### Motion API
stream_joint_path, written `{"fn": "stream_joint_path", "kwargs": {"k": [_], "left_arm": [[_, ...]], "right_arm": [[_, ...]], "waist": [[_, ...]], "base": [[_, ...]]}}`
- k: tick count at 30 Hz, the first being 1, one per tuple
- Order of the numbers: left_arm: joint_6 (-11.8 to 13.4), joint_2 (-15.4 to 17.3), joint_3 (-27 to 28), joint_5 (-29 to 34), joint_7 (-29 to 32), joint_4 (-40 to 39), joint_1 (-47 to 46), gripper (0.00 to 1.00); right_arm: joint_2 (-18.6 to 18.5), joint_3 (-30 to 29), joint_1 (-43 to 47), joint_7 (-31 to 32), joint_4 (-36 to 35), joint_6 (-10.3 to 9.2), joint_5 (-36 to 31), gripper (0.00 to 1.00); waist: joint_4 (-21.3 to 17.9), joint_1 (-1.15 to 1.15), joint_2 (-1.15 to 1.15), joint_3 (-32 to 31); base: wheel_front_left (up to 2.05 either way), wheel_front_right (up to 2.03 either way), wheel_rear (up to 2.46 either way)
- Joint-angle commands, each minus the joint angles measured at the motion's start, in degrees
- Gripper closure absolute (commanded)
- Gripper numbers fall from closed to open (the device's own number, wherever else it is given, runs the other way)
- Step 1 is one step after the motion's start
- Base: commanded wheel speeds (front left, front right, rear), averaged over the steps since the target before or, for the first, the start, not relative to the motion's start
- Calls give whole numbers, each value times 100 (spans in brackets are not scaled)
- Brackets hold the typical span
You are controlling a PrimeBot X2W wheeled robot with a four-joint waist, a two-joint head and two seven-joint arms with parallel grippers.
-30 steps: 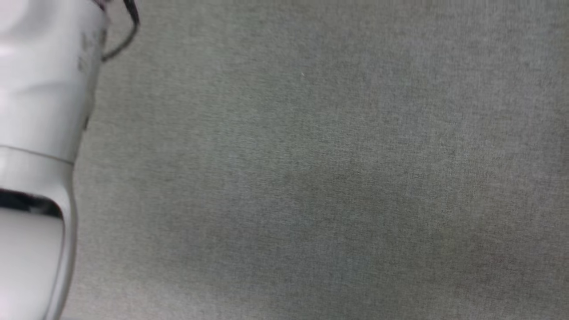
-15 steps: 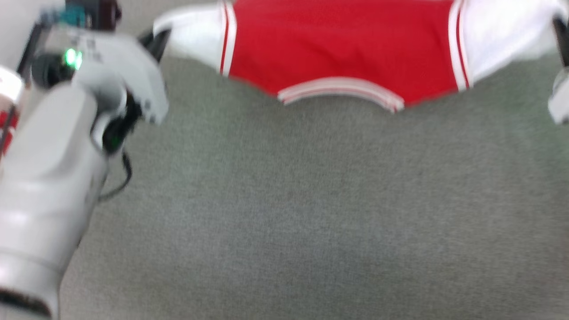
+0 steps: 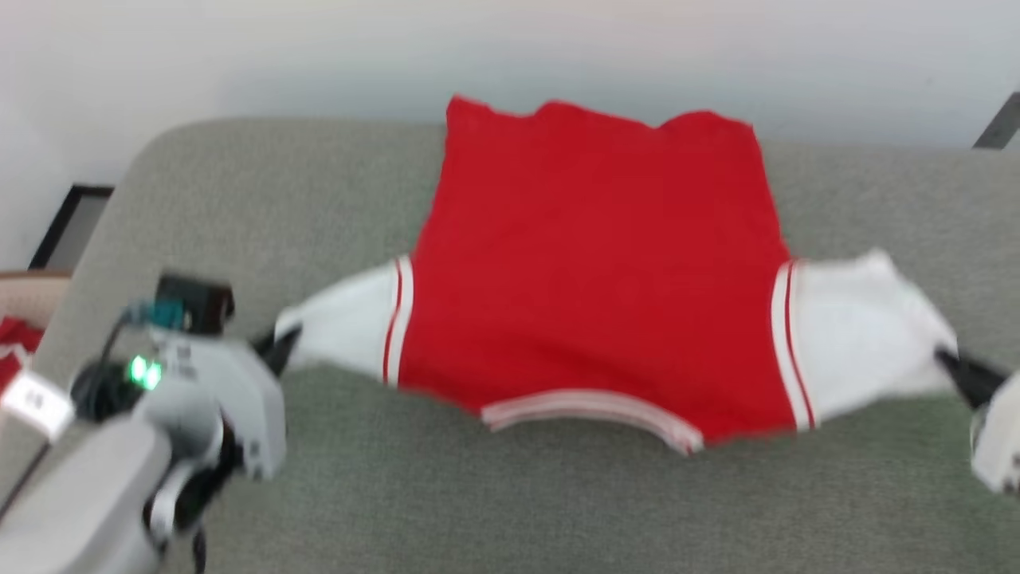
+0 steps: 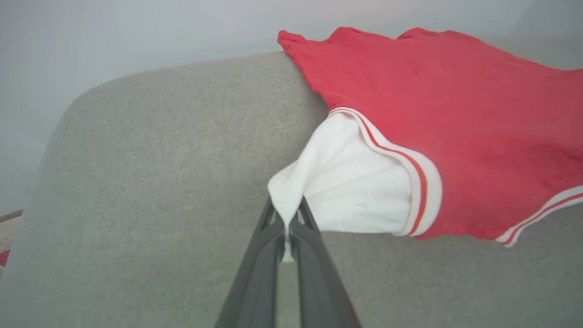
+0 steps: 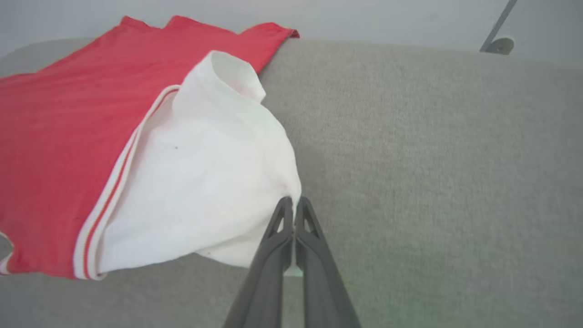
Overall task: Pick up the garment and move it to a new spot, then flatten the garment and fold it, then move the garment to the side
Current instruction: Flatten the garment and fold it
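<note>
Grey cushion [image 3: 478, 494], garment [image 3: 590, 271] probably taut, wrist views show left hand [image 4: 287, 206], right hand [image 5: 294, 206] clamping its sleeves.

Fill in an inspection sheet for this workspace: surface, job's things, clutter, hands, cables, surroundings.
Surface: grey fabric-covered surface with a rounded far-left corner.
Job's things: bright red soft short-sleeved shirt spread out, hem at the far edge, striped neckline nearest the robot, white sleeves stretched outward.
Clutter: red item off the left edge, too cropped to identify.
Hands: left hand shut on one white sleeve tip; right hand shut on the other.
Cables: thin dark cable at the left wrist.
Surroundings: pale wall behind; dark slanted bar at far right.
</note>
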Motion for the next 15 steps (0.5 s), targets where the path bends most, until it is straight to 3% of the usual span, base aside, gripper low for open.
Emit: {"fn": "stream_joint_path", "kwargs": {"k": [1,8,15], "left_arm": [[199,191,37,-112,68,-346,363,100],[973,861,43,-381,364,-1888,1678,100],[1537,1218,-51,-572,528,-2687,2612,100]], "right_arm": [[-49,-167,391,138,-192,-6,62,100],[49,-807,1810,807,-1075,-6,65,100],[224,-1290,2793,1317,-1580,-6,-106,100]], "waist": [[-154,0,0,-285],[-130,0,0,-333],[-83,0,0,-287]], "base": [[0,0,0],[0,0,0],[0,0,0]]}}
